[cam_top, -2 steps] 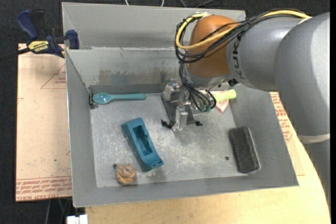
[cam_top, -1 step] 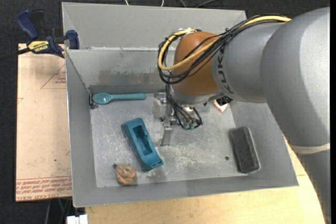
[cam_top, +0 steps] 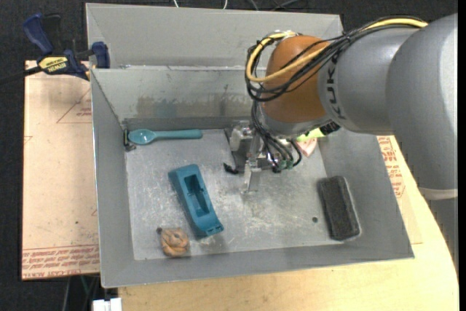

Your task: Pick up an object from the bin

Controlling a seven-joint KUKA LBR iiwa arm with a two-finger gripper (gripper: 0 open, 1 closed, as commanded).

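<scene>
My gripper (cam_top: 241,177) hangs near the middle of the bin, low over bare floor. Its fingers are open, with nothing between them. A blue plastic tape-dispenser-like thing (cam_top: 194,200) lies just to its left, lengthwise toward the front. Farther back on the left, along the back wall, lies a teal plastic spoon (cam_top: 162,135). A black rectangular block (cam_top: 338,207) rests to the gripper's right, near the front right corner. A small pink and green thing (cam_top: 311,141) peeks out from under the arm, behind and to the right of the gripper.
A brown knobbly lump (cam_top: 174,241) sits at the front left, beside the blue thing's near end. The arm with its orange cover and cables hides the bin's back right part.
</scene>
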